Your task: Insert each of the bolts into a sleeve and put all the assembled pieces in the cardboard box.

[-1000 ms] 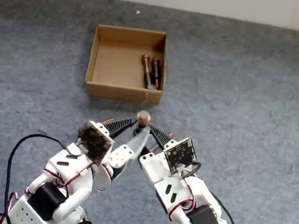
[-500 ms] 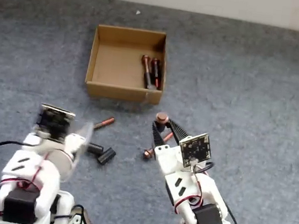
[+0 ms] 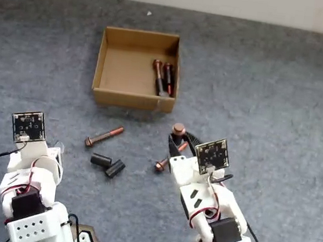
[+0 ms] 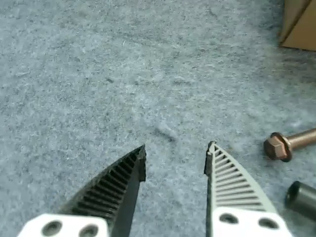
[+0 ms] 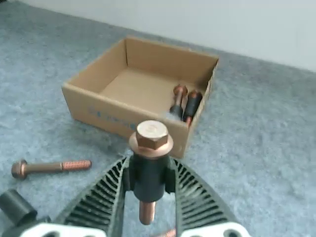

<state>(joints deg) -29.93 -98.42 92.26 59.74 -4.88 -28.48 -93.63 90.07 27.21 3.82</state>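
Observation:
My right gripper (image 5: 149,167) is shut on a black sleeve with a copper bolt (image 5: 150,139) through it, held upright above the carpet in front of the cardboard box (image 5: 113,116). From above, this gripper (image 3: 178,141) sits just near of the box (image 3: 101,61). Two assembled pieces (image 3: 162,77) lie in the box's right side. A loose bolt (image 3: 104,136) and two black sleeves (image 3: 107,164) lie on the carpet; another bolt (image 3: 163,163) lies by the right gripper. My left gripper (image 4: 175,153) stands open over bare carpet, with the bolt head (image 4: 276,146) to one side of it.
Grey carpet covers the whole surface. The left arm (image 3: 26,158) sits at the near left, just left of the loose parts. Open carpet lies to the right of the box and the right arm (image 3: 207,202).
The left arm has pulled back from the centre to the near left, away from the held piece. The right gripper keeps the bolt and sleeve and has shifted slightly right.

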